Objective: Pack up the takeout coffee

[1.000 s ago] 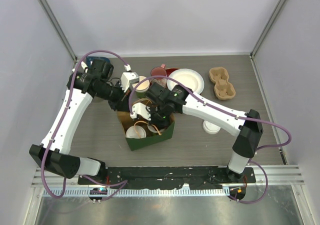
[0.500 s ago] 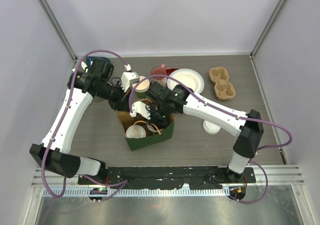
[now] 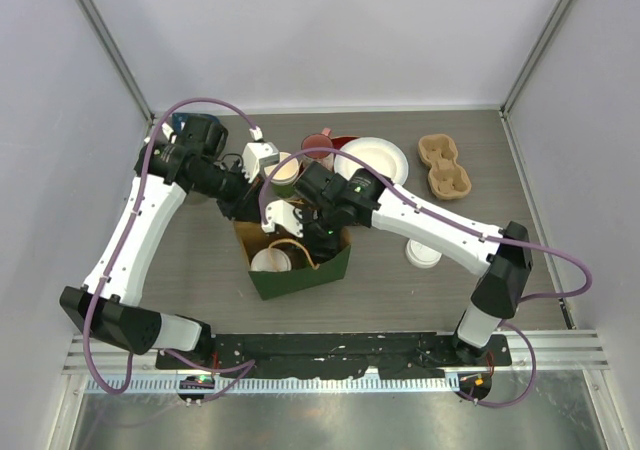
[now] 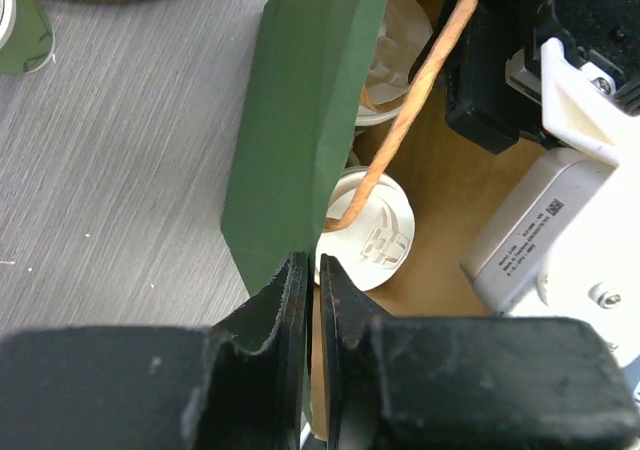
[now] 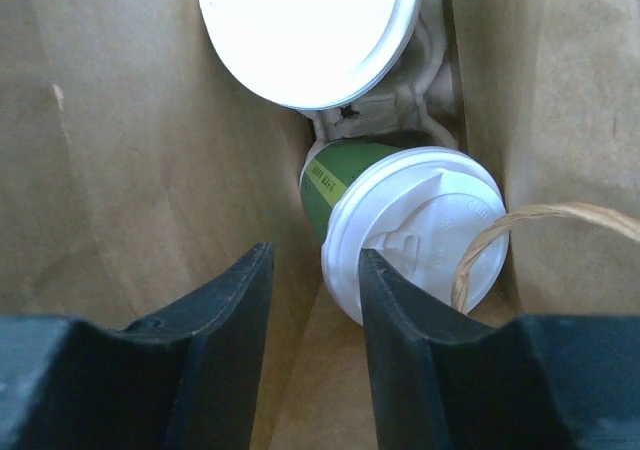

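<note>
My right claw [image 5: 313,275] has opened, empty; cup [image 5: 415,232] leans just right, lid nearest; left claw [image 4: 312,275] narrowly pinches bag [image 4: 300,120].

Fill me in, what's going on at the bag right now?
The left gripper pinches the edge of the green paper bag. The right gripper is down inside the bag with its jaws apart and nothing between them. A lidded green cup sits in the bag right beside that gripper, with a second lidded cup behind it. An unlidded cup and a loose lid are on the table outside the bag.
</note>
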Available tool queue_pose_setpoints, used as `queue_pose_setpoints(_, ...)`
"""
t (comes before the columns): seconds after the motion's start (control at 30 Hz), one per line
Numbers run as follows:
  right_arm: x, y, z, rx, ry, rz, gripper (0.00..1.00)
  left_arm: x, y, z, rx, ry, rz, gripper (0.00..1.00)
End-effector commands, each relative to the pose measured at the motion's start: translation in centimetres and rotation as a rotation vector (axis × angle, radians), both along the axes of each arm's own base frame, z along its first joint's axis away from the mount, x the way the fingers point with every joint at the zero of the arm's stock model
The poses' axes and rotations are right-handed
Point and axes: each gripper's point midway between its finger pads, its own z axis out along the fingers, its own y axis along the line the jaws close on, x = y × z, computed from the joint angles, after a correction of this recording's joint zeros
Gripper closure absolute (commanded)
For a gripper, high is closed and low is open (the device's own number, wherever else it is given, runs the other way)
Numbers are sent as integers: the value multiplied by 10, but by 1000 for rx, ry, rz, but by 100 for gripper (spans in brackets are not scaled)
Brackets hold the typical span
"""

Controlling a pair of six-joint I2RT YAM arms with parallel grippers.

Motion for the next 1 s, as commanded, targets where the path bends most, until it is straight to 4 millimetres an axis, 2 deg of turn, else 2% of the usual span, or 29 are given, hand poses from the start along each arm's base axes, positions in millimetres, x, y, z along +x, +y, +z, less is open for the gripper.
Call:
queue_pose_setpoints(0.0, -5, -1, 33, 68, -46, 6, 53, -5, 1, 9, 3, -6, -17, 85)
queue_pose_setpoints(0.27, -9, -8, 48, 66, -60, -7, 46, -4, 3, 9, 20, -2, -19, 81)
queue_pose_setpoints(0.43, -9, -6, 65, 105, -77, -26, 44, -2, 4, 12, 24, -13, -16, 75)
queue_pose_setpoints(0.57, -8, -4, 79, 151, -100, -45, 41, -1, 4, 15, 25, -21, -10, 75)
queue_pose_setpoints(0.8, -6, -9, 70, 162, -119, -75, 41, -3, 3, 18, 12, -22, -7, 74)
queue_pose_setpoints(0.97, -3, -5, 84, 215, -145, -98, 40, -6, 2, 23, 1, -29, -10, 71)
